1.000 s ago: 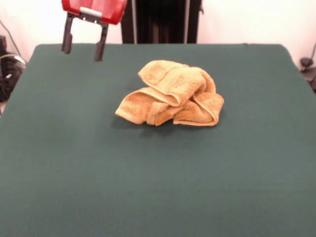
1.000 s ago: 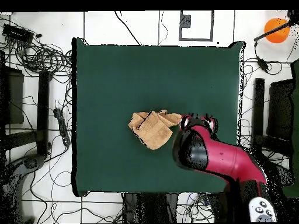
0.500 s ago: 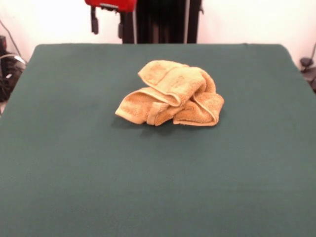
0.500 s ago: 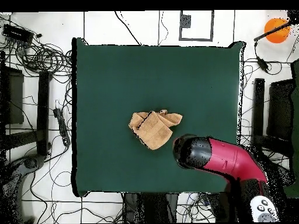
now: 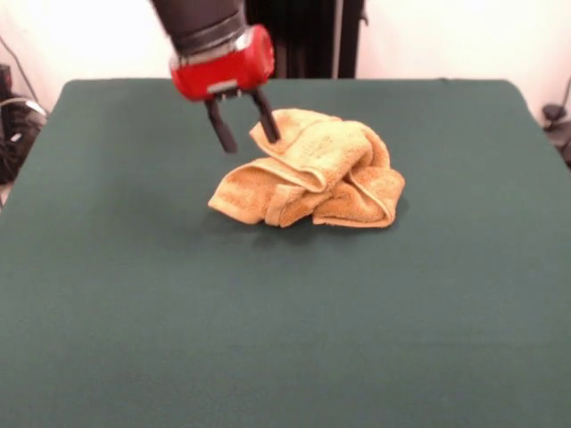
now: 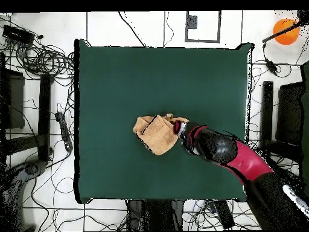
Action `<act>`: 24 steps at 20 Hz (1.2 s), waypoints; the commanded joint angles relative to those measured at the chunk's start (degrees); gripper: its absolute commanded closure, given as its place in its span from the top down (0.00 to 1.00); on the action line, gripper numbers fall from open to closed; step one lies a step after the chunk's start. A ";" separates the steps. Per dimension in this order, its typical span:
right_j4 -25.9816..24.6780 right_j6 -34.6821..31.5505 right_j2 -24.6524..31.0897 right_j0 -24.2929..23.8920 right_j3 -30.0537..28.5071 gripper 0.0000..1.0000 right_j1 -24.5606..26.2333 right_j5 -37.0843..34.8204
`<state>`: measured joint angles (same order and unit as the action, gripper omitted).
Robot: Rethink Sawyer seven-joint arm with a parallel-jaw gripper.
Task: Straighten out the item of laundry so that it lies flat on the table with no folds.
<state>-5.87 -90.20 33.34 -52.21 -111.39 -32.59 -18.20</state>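
Claw [image 5: 244,127] spread beside the crumpled golden-orange terry towel [image 5: 312,171] on the dark green table [image 5: 134,294] — I straddle its upper fold, likely to pinch it.

Your arm comes down at a tilt, red wrist cuff low, and the hand [image 5: 244,131] has both black fingers [image 5: 220,129] spread apart, pointing down, tips looking slightly angled.
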 commanded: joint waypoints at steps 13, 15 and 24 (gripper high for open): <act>-12.57 -1.02 19.96 -1.77 -5.70 1.00 6.86 0.16; -19.45 -5.35 -1.42 14.45 -0.54 1.00 -12.82 -8.81; -50.21 -23.06 -30.87 44.37 16.39 1.00 -19.97 -30.05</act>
<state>-44.49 -90.80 19.59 -16.99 -106.41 -42.46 -34.31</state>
